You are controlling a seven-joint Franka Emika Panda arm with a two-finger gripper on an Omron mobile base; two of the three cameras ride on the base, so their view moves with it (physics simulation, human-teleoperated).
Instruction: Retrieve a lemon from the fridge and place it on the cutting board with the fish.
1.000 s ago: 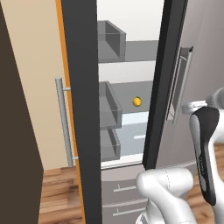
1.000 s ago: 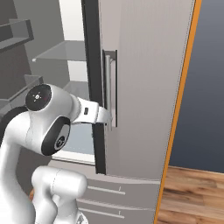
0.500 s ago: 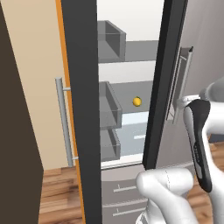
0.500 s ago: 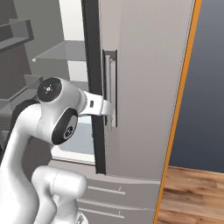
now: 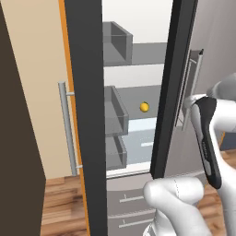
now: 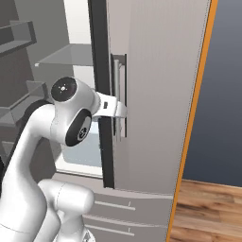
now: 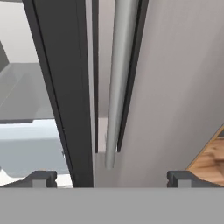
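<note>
Wood flooring runs under the fridge, which stands by a beige wall, its orange-edged left door with its own silver bar handle. The left fridge door stands open and the right one is shut, so only a narrow gap shows the white interior. Through that gap, the lemon sits on a glass shelf, right of the grey door bins and left of the dark edge of the right-hand door, which stands between lemon and arm. Grey drawers lie below the gap.

From its base the white arm reaches forward to the right-hand door's handle. Its end effector is spread wide, fingertips either side of the silver bar, grasping nothing. No writing is legible.
</note>
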